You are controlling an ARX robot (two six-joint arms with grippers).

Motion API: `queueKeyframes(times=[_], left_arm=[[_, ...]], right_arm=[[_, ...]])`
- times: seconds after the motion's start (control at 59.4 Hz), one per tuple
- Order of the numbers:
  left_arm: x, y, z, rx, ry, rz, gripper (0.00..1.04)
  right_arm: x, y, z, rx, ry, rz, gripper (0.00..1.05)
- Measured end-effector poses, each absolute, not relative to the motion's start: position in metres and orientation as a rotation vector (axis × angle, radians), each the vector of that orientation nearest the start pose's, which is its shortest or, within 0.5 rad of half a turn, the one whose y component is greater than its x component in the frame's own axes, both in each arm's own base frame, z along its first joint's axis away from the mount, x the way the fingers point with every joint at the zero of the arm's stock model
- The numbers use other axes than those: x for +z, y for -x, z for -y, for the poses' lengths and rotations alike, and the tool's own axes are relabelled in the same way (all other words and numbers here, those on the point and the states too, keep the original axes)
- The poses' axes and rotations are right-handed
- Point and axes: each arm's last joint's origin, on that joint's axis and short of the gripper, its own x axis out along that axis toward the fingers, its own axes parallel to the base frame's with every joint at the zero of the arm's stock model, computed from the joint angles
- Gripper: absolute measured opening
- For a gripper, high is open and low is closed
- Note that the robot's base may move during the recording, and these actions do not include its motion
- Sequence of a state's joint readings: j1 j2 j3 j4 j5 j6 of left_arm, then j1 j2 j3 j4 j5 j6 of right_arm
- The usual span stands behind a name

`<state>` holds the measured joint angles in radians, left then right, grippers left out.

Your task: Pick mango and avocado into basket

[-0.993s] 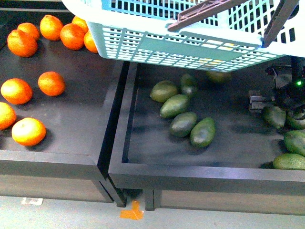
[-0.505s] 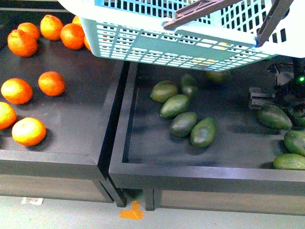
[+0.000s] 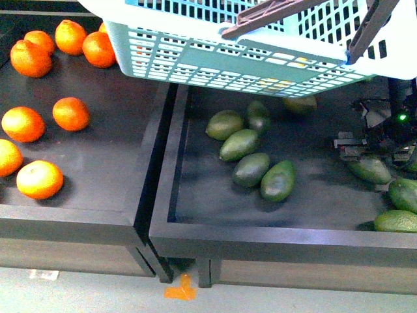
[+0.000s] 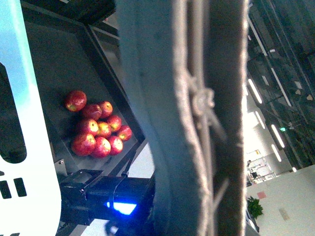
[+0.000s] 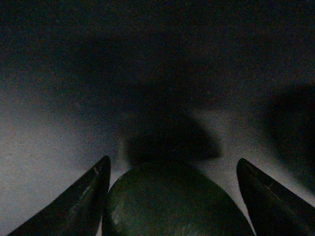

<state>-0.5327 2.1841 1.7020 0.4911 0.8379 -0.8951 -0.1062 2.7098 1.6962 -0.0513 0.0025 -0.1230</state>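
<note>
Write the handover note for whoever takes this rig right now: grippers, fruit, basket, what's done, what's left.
Right gripper: open, with a finger on either side of an avocado lying in the tray; not yet clamped.
Left gripper: not identifiable; its wrist view is blocked by a blurred bar close to the lens.
Basket: aloft above the tray.
Done: yellow shows through the basket's floor slots, probably the mango already in.
Left: close on the avocado, lift it and drop it into the basket.
</note>
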Motion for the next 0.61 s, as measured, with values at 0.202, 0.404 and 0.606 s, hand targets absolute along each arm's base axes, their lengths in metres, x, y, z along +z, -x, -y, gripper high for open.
queueKeyframes(times=[0.202,0.404,0.606], left_arm=[[0.26,-0.423,0.275,-1.278,0.745,-0.602,0.05],[0.26,-0.423,0.275,-1.277,0.745,-0.603,0.05],[0.26,-0.423,0.275,-1.277,0.745,-0.602,0.05]], right_arm=[[-0.048,-0.48,0.057,-0.025,0.055,-1.072,0.57],[-0.025,-0.477,0.081,-0.173,-0.009,-0.981,0.57],[0.07,-0.478,0.108,-0.273,-0.179,-0.69,0.57]])
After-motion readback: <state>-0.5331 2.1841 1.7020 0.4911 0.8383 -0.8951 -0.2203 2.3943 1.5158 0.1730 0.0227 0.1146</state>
